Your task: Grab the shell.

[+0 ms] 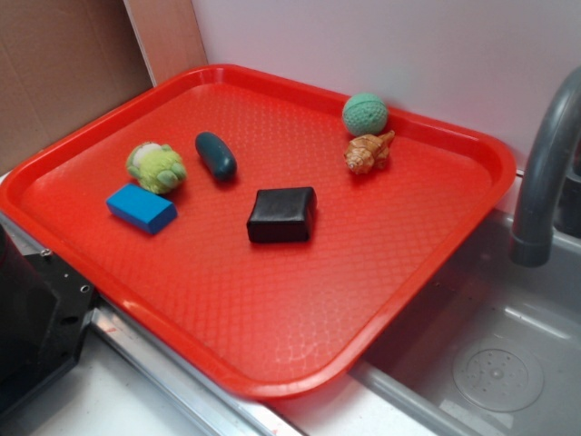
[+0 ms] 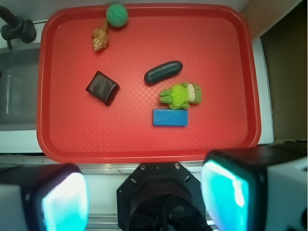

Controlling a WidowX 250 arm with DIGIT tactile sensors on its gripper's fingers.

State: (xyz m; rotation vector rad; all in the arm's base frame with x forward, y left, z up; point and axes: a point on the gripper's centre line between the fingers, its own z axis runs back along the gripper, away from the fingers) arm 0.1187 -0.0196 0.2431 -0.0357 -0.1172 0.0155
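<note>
The hand hangs released, fingers spread wide and empty, with the shell far ahead to its left on the red tray, touching the green ball.

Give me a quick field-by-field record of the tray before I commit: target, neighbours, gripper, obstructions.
target: shell, lying on the red tray near its far edge
nearest neighbour: green ball, right beside the shell's pointed tip; cannot tell if they touch
other items: black block, dark green oblong piece, plush toy, blue block
gripper: gripper open, empty, back over the tray's near edge
obstructions: nothing on top of the shell
surroundings: sink and faucet beside the tray
</note>
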